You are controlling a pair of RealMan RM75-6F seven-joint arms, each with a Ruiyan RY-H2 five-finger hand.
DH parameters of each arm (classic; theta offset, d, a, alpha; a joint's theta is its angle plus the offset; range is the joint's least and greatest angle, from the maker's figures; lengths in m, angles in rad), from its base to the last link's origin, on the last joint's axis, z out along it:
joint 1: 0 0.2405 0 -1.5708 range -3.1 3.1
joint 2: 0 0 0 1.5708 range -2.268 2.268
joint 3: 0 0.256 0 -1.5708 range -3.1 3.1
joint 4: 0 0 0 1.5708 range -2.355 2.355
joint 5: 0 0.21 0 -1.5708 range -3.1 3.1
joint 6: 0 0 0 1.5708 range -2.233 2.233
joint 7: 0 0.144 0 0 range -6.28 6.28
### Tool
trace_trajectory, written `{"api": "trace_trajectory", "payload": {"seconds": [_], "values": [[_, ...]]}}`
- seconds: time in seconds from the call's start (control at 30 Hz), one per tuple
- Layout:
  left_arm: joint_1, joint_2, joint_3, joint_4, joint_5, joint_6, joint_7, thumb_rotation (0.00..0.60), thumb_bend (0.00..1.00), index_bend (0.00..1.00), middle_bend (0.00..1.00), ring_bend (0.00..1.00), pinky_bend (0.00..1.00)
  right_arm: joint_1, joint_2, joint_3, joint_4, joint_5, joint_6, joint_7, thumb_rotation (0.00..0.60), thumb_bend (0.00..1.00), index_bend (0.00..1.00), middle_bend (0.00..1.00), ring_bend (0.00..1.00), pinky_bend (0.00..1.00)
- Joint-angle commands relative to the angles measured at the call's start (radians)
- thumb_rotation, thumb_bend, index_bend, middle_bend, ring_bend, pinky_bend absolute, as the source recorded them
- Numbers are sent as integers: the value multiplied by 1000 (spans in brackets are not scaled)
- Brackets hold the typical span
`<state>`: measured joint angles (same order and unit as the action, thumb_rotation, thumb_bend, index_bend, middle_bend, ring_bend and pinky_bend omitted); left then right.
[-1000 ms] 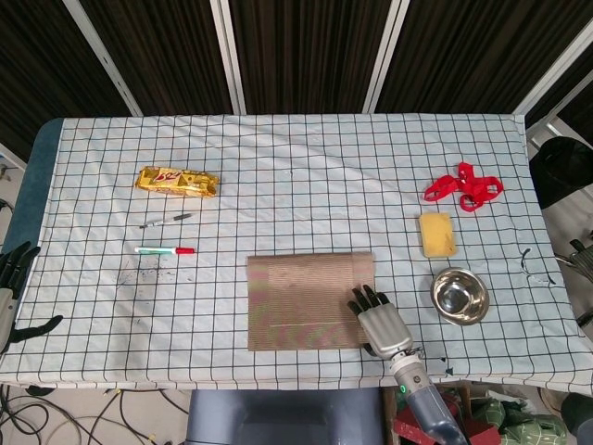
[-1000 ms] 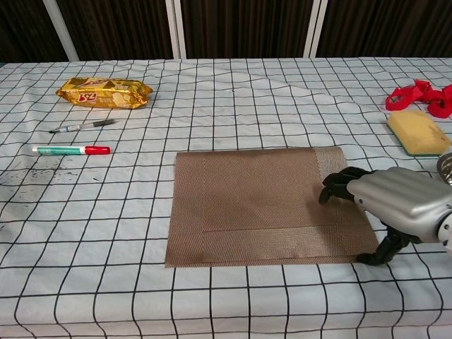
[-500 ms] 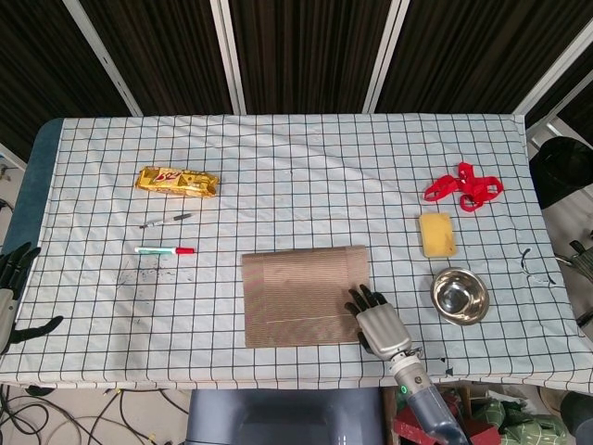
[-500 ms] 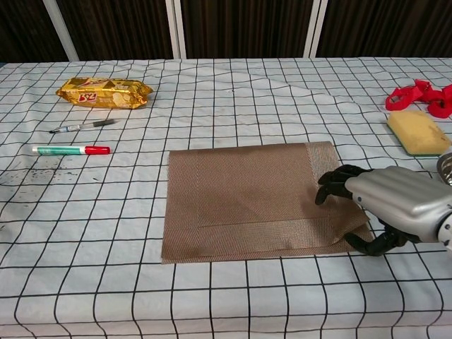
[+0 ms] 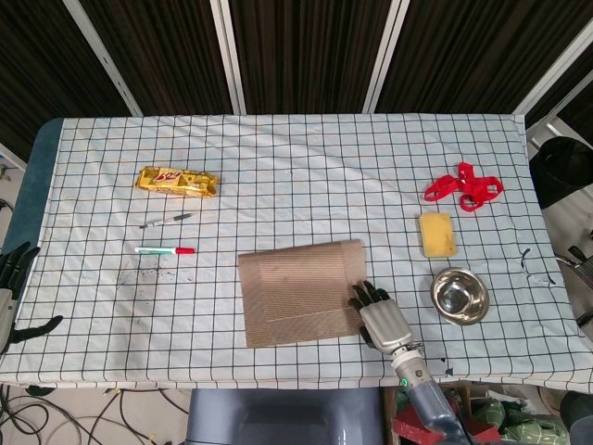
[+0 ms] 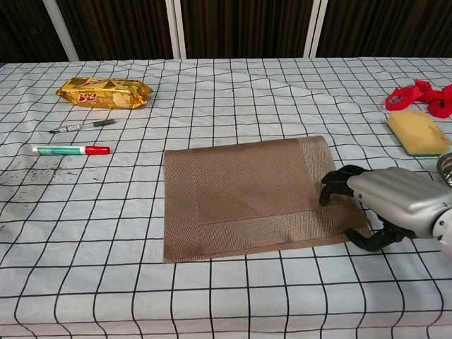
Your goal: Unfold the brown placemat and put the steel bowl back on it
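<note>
The brown placemat (image 5: 301, 292) (image 6: 247, 198) lies folded and slightly skewed at the table's front centre. My right hand (image 5: 382, 319) (image 6: 392, 205) is at its near-right corner, with fingertips (image 6: 332, 187) on the mat's right edge and the thumb curled in under the corner. To the right of the hand, the steel bowl (image 5: 460, 296) stands upright and empty on the cloth; the chest view shows only its rim (image 6: 446, 168). At the table's left edge, off the cloth, my left hand (image 5: 13, 289) hangs with fingers apart and holds nothing.
A yellow sponge (image 5: 436, 235) and a red strap (image 5: 463, 185) lie behind the bowl. On the left are a gold snack packet (image 5: 178, 181), a thin pen (image 5: 167, 221) and a green-and-red marker (image 5: 164, 250). The front table edge runs just nearer me than my right hand.
The placemat has slid left and turned anticlockwise, its right side now further back. My right thumb has curled in under the near-right corner. The left hand and bowl have not moved.
</note>
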<state>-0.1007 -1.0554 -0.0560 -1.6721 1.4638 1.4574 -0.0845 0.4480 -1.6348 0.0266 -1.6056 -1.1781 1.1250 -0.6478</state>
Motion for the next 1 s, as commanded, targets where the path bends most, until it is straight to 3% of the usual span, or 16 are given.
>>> {"api": "trace_trajectory", "payload": {"seconds": [0.03, 0.37, 0.7, 1.0], "values": [[0, -1, 0, 0, 1, 0, 1, 600, 6, 0, 0, 0, 15, 1, -1, 2, 7, 4, -3, 6, 600, 477, 287, 95, 51, 180], [1, -3, -1, 0, 1, 3, 1, 600, 7, 0, 0, 0, 15, 9, -15, 11, 33, 4, -13, 30, 600, 543, 297, 97, 51, 180], [1, -2, -1, 1, 3, 5, -4, 600, 7, 0, 0, 0, 15, 1, -27, 6, 56, -43, 12, 83, 600, 445, 624, 266, 96, 187], [1, -1, 1, 1, 5, 4, -5, 600, 7, 0, 0, 0, 15, -9, -24, -7, 62, -103, 29, 147, 600, 478, 707, 319, 117, 187]]}}
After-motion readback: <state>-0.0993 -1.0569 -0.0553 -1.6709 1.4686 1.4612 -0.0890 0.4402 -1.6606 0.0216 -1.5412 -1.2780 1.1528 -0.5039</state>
